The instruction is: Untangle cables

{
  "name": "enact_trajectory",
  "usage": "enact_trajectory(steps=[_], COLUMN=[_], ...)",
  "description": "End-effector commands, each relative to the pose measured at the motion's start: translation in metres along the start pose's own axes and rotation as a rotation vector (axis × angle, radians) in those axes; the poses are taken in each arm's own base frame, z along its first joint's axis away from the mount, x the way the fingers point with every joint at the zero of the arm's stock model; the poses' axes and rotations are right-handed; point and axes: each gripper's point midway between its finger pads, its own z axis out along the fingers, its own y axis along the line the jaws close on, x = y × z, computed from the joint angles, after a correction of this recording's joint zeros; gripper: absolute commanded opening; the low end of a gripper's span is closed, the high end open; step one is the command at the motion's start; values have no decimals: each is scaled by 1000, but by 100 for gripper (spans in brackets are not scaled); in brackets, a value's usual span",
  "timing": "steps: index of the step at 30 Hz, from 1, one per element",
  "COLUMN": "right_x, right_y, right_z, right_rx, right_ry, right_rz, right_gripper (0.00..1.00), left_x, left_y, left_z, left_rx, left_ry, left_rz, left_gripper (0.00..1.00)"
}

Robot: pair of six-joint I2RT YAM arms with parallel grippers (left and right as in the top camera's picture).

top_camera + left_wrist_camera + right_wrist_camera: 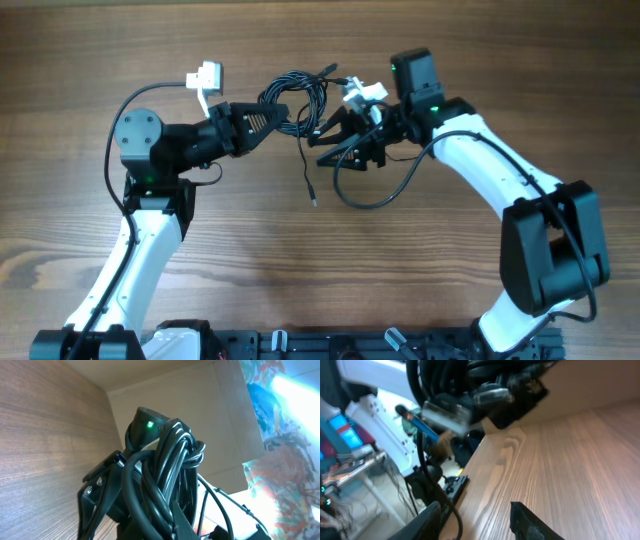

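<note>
Black cable bundle (167,475) fills my left wrist lens, tightly knotted. Overhead it sits mid-table between my arms. My left gripper (268,117) is clamped on it. My right gripper (475,510) is spread and holds nothing.

Recommendation: hold firm left, pinch one outer strand right, draw away slowly.

Count: one bundle; two wrist cameras, left white camera (205,76) and right white camera (362,93); one loose plug end (313,201).
</note>
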Motion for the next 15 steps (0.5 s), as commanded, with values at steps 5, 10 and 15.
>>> enact_trajectory(steps=[5, 10, 15], right_x=[-6, -4, -4], right_y=[18, 20, 20], right_z=[34, 35, 35], right_rx=[-146, -151, -151], right_ry=[6, 9, 9], right_rz=[-13, 12, 27], right_gripper=[31, 31, 34], left_x=[-1, -1, -6], left_y=[-9, -9, -8], left_z=[-2, -2, -7], left_rx=[14, 14, 8], left_ry=[9, 8, -9], left_rz=[-41, -41, -40], left_gripper=[4, 5, 6])
